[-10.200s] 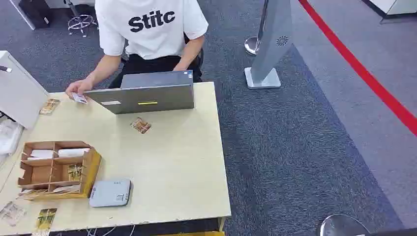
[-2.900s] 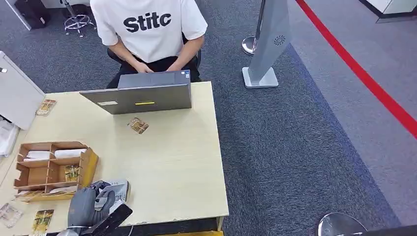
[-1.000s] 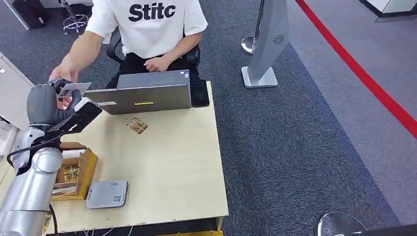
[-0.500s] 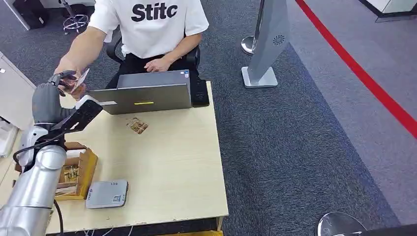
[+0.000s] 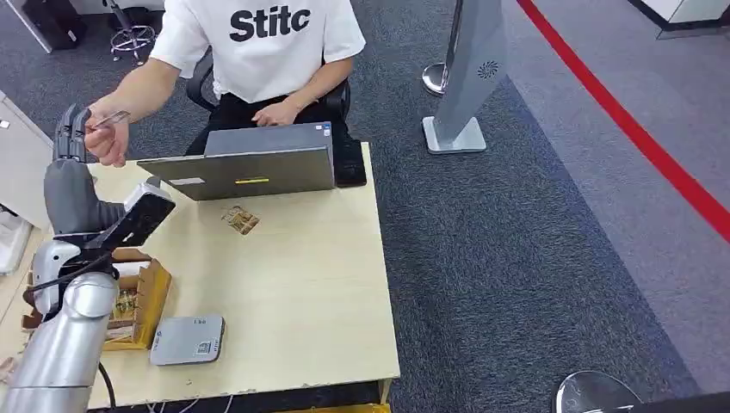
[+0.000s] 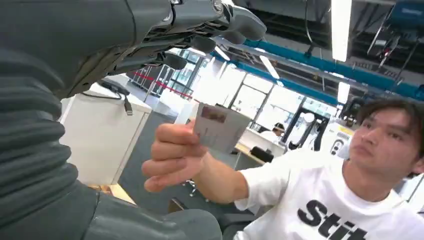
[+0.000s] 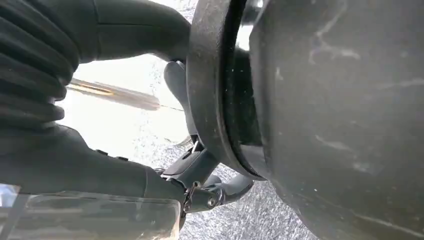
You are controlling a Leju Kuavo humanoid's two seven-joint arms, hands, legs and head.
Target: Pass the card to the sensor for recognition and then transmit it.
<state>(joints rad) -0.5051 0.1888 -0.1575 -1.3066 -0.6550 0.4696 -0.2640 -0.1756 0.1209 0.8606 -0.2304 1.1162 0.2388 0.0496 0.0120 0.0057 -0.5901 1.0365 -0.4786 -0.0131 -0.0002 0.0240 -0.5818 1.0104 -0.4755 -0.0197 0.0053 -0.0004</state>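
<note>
A person's hand (image 5: 110, 144) pinches the white card (image 5: 110, 119) beyond the table's far left corner. My left hand (image 5: 72, 168) is raised just left of it, fingers (image 5: 69, 129) straight and apart, holding nothing. The left wrist view shows the card (image 6: 220, 127) in the person's fingers, clear of my left hand (image 6: 100, 45), whose fingers (image 6: 210, 20) spread above it. The grey card sensor (image 5: 188, 339) lies near the table's front edge. My right hand (image 7: 75, 160) appears dark and very close in the right wrist view, its fingers unreadable.
A grey laptop (image 5: 250, 168) stands at the far edge of the beige table (image 5: 301, 284), with a loose card (image 5: 242, 219) in front of it. A wooden card organiser (image 5: 138, 297) sits at the left, beside my forearm. A grey floor stand (image 5: 469, 77) is off to the right.
My left hand has let go of the card, which the person now holds alone. The hand's fingers have straightened and risen slightly to the left.
</note>
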